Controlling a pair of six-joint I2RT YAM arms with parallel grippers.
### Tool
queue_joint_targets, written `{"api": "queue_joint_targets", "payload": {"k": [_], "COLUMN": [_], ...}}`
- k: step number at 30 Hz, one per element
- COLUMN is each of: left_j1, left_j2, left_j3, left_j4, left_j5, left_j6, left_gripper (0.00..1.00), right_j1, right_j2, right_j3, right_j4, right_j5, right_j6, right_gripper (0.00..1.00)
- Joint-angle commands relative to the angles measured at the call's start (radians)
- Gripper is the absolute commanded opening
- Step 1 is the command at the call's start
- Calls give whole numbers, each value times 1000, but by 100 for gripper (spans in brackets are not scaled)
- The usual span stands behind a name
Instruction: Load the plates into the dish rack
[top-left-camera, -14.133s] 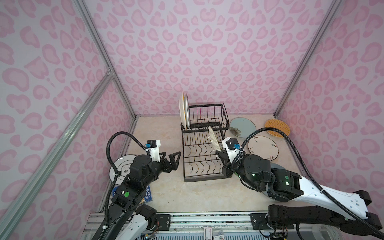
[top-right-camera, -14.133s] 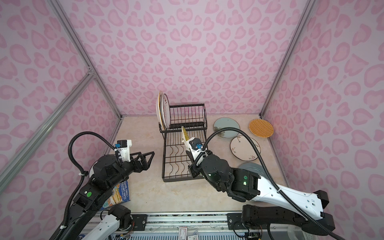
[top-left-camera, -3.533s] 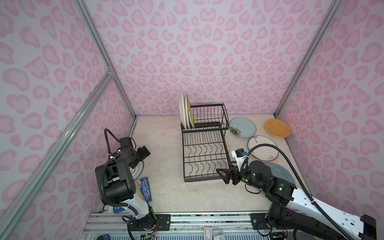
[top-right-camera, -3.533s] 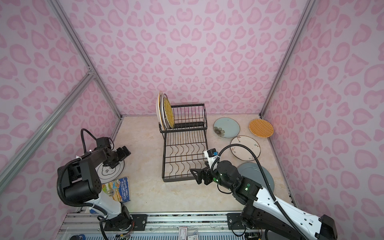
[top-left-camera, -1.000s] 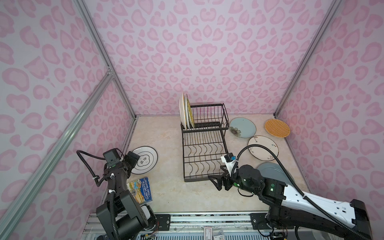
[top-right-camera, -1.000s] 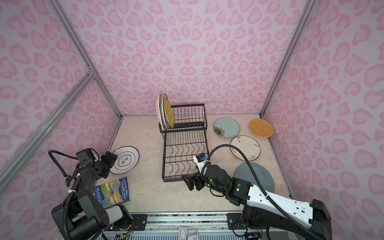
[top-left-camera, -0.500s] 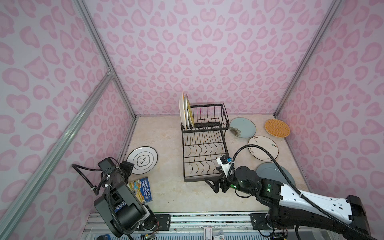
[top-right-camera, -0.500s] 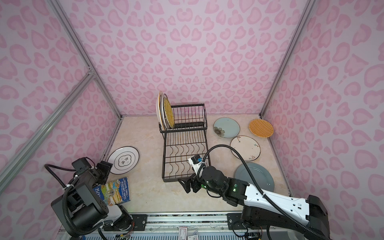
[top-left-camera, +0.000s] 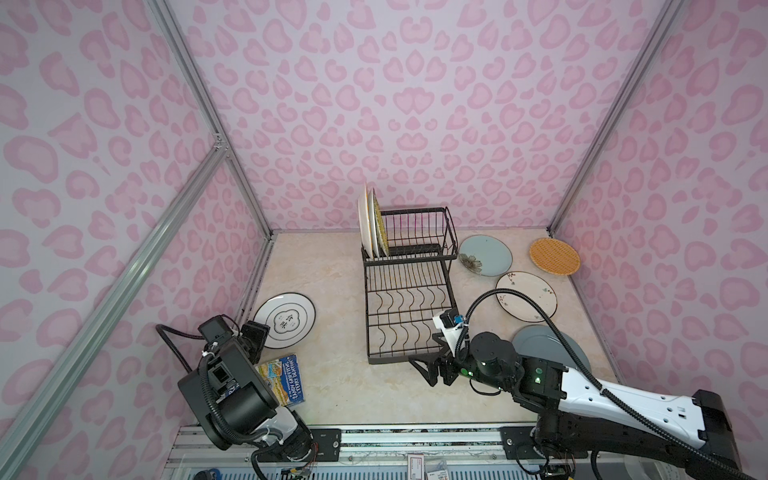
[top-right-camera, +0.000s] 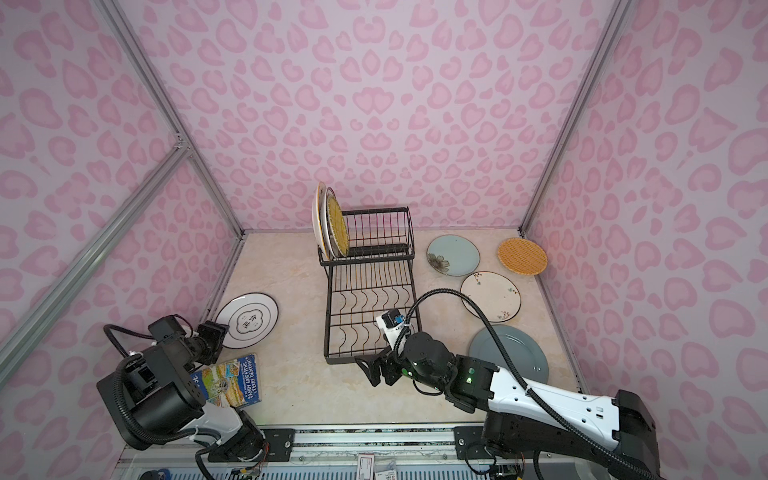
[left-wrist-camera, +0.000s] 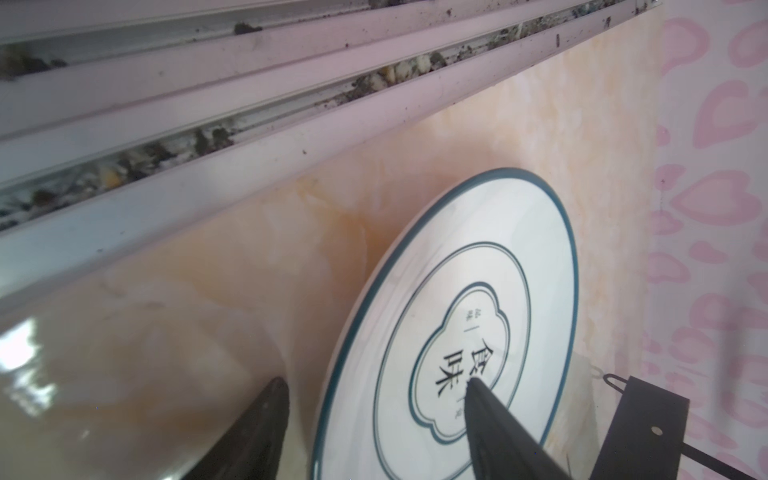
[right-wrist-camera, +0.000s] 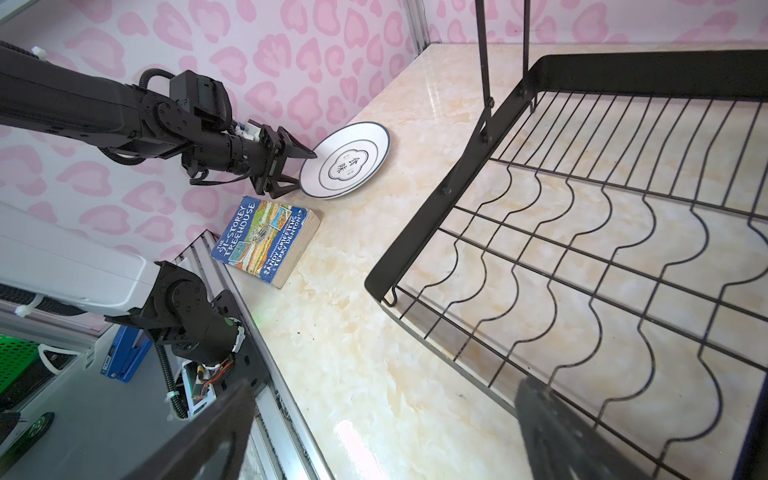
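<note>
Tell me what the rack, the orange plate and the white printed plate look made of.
Dish rack: thin black wire, matte; probably coated metal. Orange plate: basket-weave texture; wicker or printed ceramic, unclear. White plate: glossy, sharp printed lines; likely glazed ceramic or melamine.

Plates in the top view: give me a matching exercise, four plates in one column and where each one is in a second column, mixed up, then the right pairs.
Column one
1. white blue-ringed plate
2. orange woven plate
3. large grey-blue plate
4. yellow woven plate

Column two
A. standing on edge at the raised end of the dish rack
B. flat, partly under the right arm
C. flat near the far right corner
D. rim between the open jaws of the left gripper

Pairs: 1-D, 2-C, 3-B, 4-A
</note>
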Motion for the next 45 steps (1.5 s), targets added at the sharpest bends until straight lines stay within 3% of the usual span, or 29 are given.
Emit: {"api": "queue_joint_targets", "payload": {"k": [1, 14, 20, 27, 32, 37, 42, 45], "left_j1": [1, 1, -22, -94, -138, -215, -281, -345], "left_j2": [31, 95, 65, -94, -239, -383, -552, -638], "left_j3": [-7, -9, 0, 1, 8, 65, 116, 146], "left_j4": [23, 78, 123, 97, 15, -205, -407, -502], "left_j5": [13, 75, 146, 121, 80, 3, -63, -31], "left_j6": [-6, -28, -68, -118, -150, -137, -137, -149], "left_gripper": [68, 49, 24, 4, 4, 4, 4, 4], "right_j1": [4, 11, 20, 36, 37, 40, 43, 47], "right_j2": [-2, -16, -32, -51, -56, -51, -61, -76], "right_j3": [0, -7, -11, -11, -8, 7, 9, -14], "right_j4": [4, 4, -2, -17, -24, -47, -57, -2], "right_j5": [14, 22, 34, 60, 75, 107, 157, 142], "right_j6": [11, 25, 29, 30, 24, -14, -129, -232], "right_gripper": [97, 97, 97, 97, 97, 97, 97, 97]}}
